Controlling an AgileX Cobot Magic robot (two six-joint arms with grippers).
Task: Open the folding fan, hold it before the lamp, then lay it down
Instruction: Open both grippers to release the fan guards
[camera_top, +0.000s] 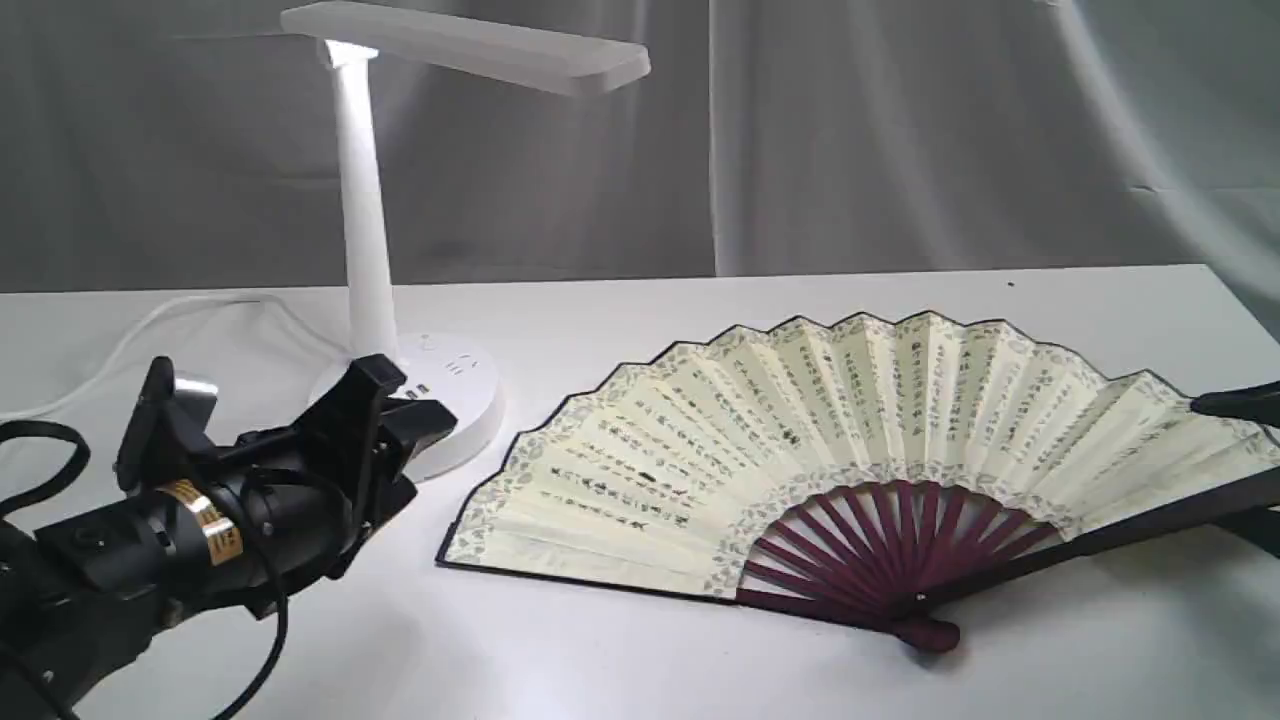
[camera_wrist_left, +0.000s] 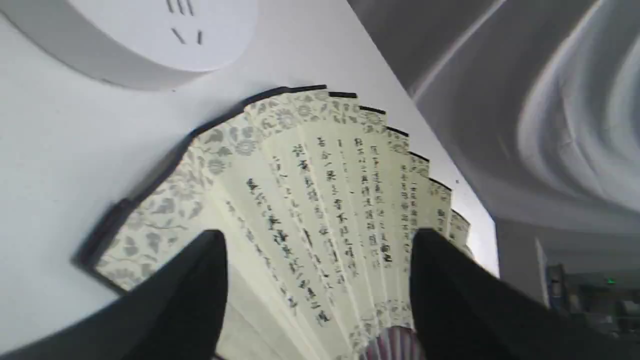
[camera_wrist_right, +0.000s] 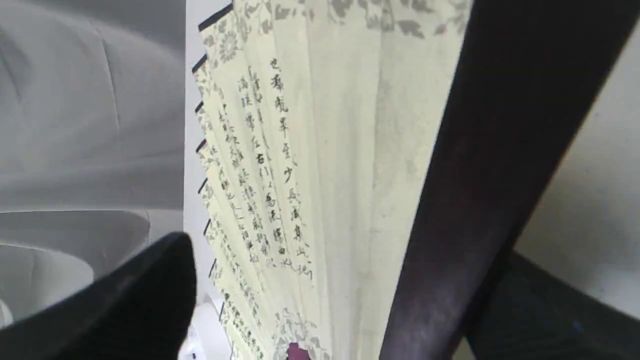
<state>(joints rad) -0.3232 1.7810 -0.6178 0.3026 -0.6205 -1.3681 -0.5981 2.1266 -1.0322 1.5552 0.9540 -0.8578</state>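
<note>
The white table (camera_top: 1000, 680) carries the fan (camera_top: 800, 440), spread wide open and lying at centre right, with its pivot toward the near edge. The lamp (camera_top: 362, 240) stands at far left, its round base near the fan's left tip. The left arm reaches in low from the near left corner. Its claw (camera_wrist_left: 320, 239) is open and points right at the fan, apart from it. At the right edge, the right claw (camera_top: 1212, 460) stands open astride the fan's dark guard.

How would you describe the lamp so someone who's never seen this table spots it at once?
On the white table, in the exterior view, look left of the spread folding fan. The lamp stands there on a round base: the only tall upright thing, all white, with a flat head.
</note>
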